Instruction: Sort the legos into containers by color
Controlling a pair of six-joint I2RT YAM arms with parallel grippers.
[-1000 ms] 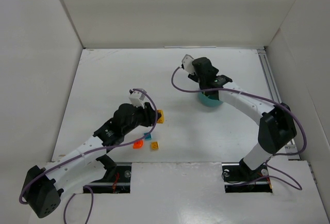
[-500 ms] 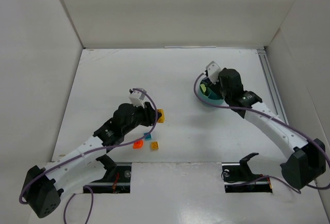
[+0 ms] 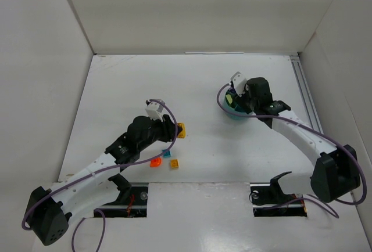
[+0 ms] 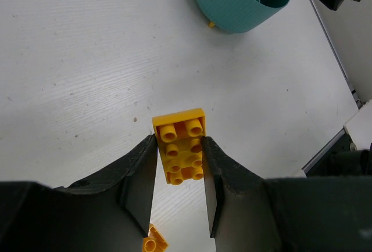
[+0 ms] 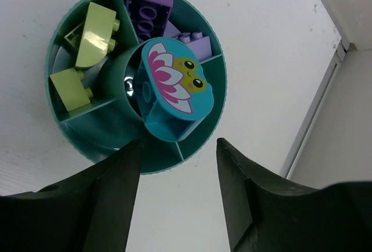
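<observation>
A studded yellow brick (image 4: 181,129) is clenched between the fingers of the left claw (image 4: 178,143), at the middle of the bench (image 3: 128,89). Bare bench lies between it and the teal cup (image 5: 87,147), which stands near the right-hand rail. The right claw (image 5: 174,147) is spread wide above the cup, holding nothing. Pale green bricks (image 5: 96,34), purple bricks (image 5: 150,9) and a tilted oval lotus brick (image 5: 171,86) are held inside.

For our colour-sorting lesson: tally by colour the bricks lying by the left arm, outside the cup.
Yellow: 2, a yellow brick between the left claw fingers and a loose yellow brick
Orange brick: 1
Teal brick: 1
Total: 4
</observation>
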